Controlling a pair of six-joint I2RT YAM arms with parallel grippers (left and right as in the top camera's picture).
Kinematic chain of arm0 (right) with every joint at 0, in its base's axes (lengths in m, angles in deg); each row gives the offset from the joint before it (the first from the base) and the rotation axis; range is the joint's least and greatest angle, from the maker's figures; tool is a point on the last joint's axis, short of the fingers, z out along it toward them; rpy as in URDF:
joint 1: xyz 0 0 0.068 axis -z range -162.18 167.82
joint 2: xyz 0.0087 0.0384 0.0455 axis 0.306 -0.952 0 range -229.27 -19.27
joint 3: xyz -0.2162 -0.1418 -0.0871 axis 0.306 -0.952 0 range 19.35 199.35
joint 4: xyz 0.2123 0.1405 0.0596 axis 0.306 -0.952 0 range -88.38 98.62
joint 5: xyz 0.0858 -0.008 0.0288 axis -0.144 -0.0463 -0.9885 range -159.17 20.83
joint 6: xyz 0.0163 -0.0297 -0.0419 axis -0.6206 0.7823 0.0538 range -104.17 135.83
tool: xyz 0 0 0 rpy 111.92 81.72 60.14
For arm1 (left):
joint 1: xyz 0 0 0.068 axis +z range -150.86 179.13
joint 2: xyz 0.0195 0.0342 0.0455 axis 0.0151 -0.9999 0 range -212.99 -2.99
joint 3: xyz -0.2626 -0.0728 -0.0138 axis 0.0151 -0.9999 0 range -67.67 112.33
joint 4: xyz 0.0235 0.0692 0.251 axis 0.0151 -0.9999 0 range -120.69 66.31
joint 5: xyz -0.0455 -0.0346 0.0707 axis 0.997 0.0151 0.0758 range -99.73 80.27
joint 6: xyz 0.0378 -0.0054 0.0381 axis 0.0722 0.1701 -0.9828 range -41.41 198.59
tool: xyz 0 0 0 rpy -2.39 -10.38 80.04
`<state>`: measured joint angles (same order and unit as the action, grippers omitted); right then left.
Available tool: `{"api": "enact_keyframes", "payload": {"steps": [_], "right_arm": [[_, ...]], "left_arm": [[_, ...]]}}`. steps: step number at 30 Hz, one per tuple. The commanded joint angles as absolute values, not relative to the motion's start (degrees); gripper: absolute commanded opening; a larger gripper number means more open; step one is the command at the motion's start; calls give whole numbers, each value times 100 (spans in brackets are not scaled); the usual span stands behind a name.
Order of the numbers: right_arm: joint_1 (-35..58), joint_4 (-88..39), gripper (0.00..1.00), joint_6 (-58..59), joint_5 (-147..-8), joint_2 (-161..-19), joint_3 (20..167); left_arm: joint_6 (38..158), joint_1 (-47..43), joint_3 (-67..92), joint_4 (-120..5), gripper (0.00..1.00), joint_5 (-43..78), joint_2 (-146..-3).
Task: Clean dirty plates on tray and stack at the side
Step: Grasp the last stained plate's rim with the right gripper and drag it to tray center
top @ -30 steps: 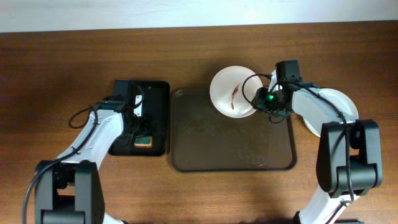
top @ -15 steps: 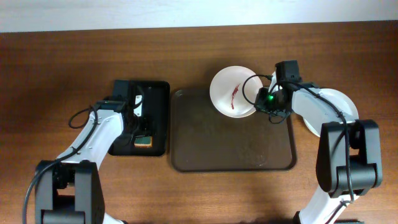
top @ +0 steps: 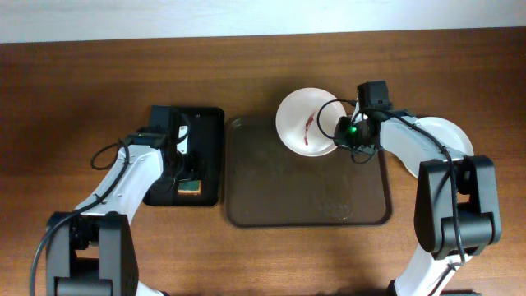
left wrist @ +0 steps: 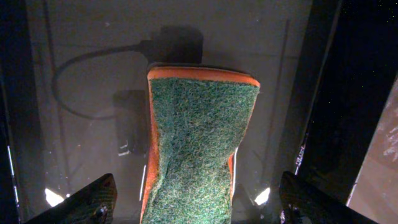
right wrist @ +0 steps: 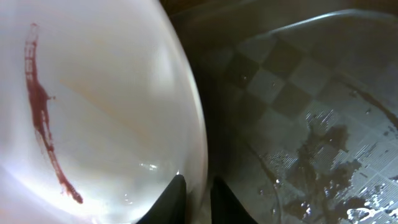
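Pinching the right rim of the dirty plate (top: pixel 306 122), the right jaws were closed on it near the far right corner of the brown tray (top: pixel 271 210). In the right wrist view the two fingers (right wrist: pixel 172 200) stood at the bottom edge, one on the inner side of the white rim and one on the outer side, with the rim between them. A long red streak (right wrist: pixel 38 106) ran down the middle of the plate's inside. From above, the plate lay across the far edge of the tray, partly over the tray and partly over the worktop (top: pixel 82 90). Whether it was lifted or resting on the tray, I could not tell. The floor of the tray beside the plate looked wet, with shiny patches and a faint check pattern.

A clean plate (top: pixel 450 136) lay on the worktop just to the right of the tray, and the right arm (top: pixel 411 141) hid a part of it.

On the left side, the left arm (top: pixel 131 168) reached over a black tray (top: pixel 212 123) that stood just beside the brown one. A sponge (left wrist: pixel 199 143), green on top with an orange edge, lay in the near part of this black tray. The left jaws were spread wide, and their fingertips (left wrist: pixel 93 200) stood one on each side of the sponge, apart from it and not touching it.
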<state>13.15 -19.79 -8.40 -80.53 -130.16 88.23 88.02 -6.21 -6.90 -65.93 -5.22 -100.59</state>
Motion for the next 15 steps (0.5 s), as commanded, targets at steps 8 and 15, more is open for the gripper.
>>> {"api": "enact_keyframes", "payload": {"steps": [8,15], "right_arm": [[1258,-2879,4,-523,-8354,-13049,8773],[1138,-3887,4,-105,-8743,-12686,8773]], "left_arm": [[8789,-645,-602,-6597,82,-500,-9950],[8789,-645,-602,-6619,82,-500,-9950]]}}
